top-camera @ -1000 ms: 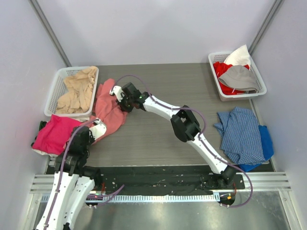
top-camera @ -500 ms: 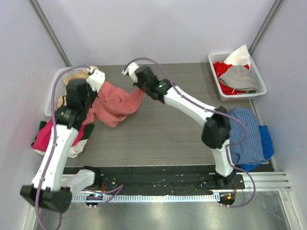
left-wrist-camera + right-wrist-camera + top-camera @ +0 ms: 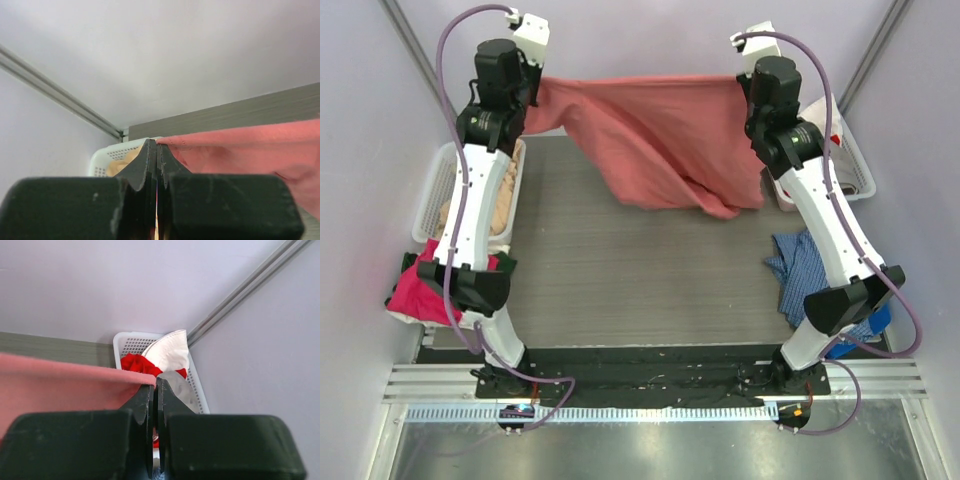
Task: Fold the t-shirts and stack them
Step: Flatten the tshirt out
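Note:
The salmon-red t-shirt [image 3: 655, 135] hangs stretched in the air between both grippers, above the far part of the table. My left gripper [image 3: 532, 82] is raised at the far left and shut on its left top edge; the cloth [image 3: 240, 150] runs off to the right of the closed fingers [image 3: 158, 150]. My right gripper [image 3: 748, 85] is raised at the far right and shut on the right top edge [image 3: 65, 385], at the closed fingers [image 3: 155, 390]. The shirt's lower part hangs bunched towards the right. A magenta-pink shirt [image 3: 420, 290] lies at the left edge.
A white basket [image 3: 448, 170] at far left holds beige cloth [image 3: 120, 162]. A white basket [image 3: 150, 340] at far right holds red, white and grey cloth [image 3: 137, 364]. A blue checked shirt [image 3: 825, 285] lies over blue cloth at the right. A black mat [image 3: 650, 365] lines the near edge.
Both arms have risen and spread apart, lifting the salmon-red shirt off the table's left side and stretching it wide in the air at the back.

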Available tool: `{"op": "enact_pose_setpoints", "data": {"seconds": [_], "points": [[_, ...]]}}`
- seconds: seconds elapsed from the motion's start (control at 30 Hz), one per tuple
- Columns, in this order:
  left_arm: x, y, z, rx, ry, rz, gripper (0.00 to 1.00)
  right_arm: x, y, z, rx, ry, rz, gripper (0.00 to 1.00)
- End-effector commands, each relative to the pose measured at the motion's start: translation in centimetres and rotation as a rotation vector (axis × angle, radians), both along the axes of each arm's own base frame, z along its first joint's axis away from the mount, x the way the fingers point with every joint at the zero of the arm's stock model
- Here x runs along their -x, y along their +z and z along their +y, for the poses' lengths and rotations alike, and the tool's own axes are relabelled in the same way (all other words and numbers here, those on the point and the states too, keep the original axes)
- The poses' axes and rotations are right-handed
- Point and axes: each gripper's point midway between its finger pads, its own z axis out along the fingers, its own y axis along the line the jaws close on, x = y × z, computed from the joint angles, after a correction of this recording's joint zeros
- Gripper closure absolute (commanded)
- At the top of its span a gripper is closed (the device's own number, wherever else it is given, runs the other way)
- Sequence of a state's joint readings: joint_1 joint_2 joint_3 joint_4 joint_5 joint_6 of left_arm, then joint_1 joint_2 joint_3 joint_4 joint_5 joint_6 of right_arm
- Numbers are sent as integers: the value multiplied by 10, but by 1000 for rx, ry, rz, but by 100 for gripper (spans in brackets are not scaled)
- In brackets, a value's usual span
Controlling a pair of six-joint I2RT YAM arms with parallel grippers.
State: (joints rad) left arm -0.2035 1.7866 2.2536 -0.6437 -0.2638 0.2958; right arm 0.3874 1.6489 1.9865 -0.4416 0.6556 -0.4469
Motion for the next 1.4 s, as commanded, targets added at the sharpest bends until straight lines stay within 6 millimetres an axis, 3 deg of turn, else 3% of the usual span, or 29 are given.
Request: {"op": "enact_pose_setpoints", "data": {"seconds": [0.0,0.03,0.1,0.13,0.17,0.23,0.27,0.33,0.37,0.5,0.7,0.8,0.9,0.97,1.0,1.03,1.07,1.1,1.13,1.17,1.2,1.23,1.27,1.3,1.37], "points": [[8,19,18,12,78,-43,100,6,17,-13,26,-14,-31,99],[16,11,18,8,65,-23,100,12,23,-15,27,-5,-45,99],[25,7,15,-13,34,-30,100,17,14,-14,52,17,-20,99],[26,-21,12,-42,19,28,100,21,15,-16,57,22,-21,99],[42,-7,11,-47,9,-14,100,31,21,-18,57,31,-30,99],[51,-29,9,-87,-14,34,100,40,19,-18,55,54,-16,99],[64,-21,9,-88,-21,13,100,52,24,-18,47,85,-19,99],[77,-26,9,-96,-37,22,100,64,28,-20,25,105,-25,99],[91,-14,10,-89,-43,-10,100,77,34,-20,16,146,-31,99],[120,-3,10,-72,-74,-31,100,101,28,-26,23,181,-17,99],[142,1,15,-88,-72,-32,100,119,19,-34,111,194,24,99],[138,6,17,-97,-59,-51,100,119,23,-35,132,195,21,99],[119,9,18,-111,-32,-59,100,105,23,-33,144,180,36,99],[96,10,16,-120,-9,-71,100,87,22,-31,165,158,54,99],[89,21,19,-116,20,-99,100,80,25,-31,166,149,51,99],[68,17,16,-120,35,-100,100,73,30,-32,165,130,39,99],[57,18,16,-124,52,-103,100,55,36,-34,162,106,29,99],[53,42,19,-108,78,-164,100,47,44,-36,155,93,7,99],[45,53,25,-108,127,-195,100,37,49,-37,152,79,-4,99],[18,40,23,-130,146,-172,100,23,68,-42,143,45,-48,99],[20,74,27,-120,178,-253,100,13,75,-43,154,31,-61,99],[11,81,31,-118,209,-272,100,7,83,-45,165,16,-76,99],[-9,72,28,-127,217,-261,100,15,114,-51,157,-14,-151,99],[-1,107,31,-104,231,-346,100,-5,102,-47,192,-18,-117,99],[0,126,33,-100,245,-402,100,-4,114,-49,194,-32,-148,99]]}}
